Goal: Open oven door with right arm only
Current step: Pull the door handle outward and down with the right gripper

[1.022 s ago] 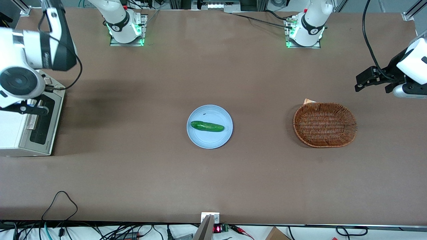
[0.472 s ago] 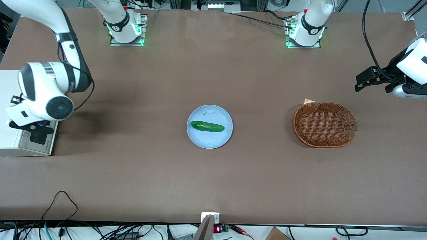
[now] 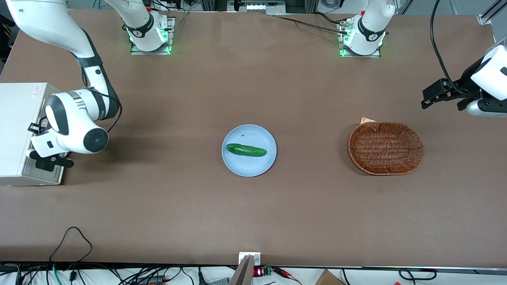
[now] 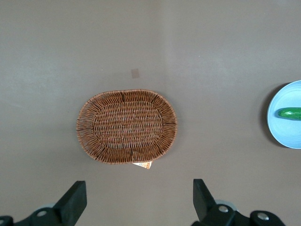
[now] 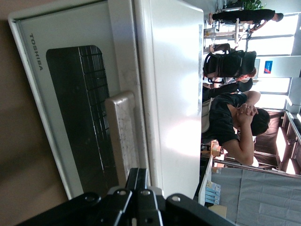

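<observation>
The cream-white toaster oven (image 3: 16, 118) stands at the working arm's end of the table. Its oven door (image 5: 75, 117) has a silver frame, a dark glass window and a pale bar handle (image 5: 123, 136), and it lies flush against the oven body. From the front only a strip of the door (image 3: 41, 176) shows under the right arm (image 3: 75, 126). My gripper (image 5: 139, 175) is shut with nothing in it, its fingertips close to the end of the handle bar. In the front view the gripper (image 3: 43, 158) hangs just in front of the door.
A blue plate (image 3: 237, 166) with a cucumber (image 3: 245, 150) sits mid-table. A wicker basket (image 3: 385, 148) lies toward the parked arm's end, with a small card at its rim.
The right arm has swung off the top of the oven and down in front of its door. The door looks unmoved.
</observation>
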Robot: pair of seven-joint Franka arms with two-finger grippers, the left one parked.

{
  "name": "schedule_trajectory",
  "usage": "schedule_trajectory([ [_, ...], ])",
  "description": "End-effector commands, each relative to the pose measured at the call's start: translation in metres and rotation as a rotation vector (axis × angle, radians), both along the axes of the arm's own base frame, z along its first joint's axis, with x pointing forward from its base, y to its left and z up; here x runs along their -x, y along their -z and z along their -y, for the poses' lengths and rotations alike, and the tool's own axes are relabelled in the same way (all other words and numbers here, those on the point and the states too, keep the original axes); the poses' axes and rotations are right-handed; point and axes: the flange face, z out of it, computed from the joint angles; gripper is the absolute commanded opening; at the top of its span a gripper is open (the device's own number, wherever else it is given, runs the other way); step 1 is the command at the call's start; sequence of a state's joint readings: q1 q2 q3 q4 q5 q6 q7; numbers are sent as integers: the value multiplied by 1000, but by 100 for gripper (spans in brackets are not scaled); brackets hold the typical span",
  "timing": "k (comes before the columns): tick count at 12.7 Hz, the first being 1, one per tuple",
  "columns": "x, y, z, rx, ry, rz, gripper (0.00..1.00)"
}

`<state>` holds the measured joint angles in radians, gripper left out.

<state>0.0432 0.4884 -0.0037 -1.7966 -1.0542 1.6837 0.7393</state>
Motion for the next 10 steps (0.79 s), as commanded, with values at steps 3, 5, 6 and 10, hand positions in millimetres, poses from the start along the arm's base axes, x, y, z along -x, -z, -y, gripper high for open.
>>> schedule_trajectory([
  [3,-6,11,3,45,-11,49,2],
  [5,-7,14,7,64,-24,47,2],
  [6,-7,14,10,73,-27,46,2],
  [10,-8,18,10,79,-31,47,2],
])
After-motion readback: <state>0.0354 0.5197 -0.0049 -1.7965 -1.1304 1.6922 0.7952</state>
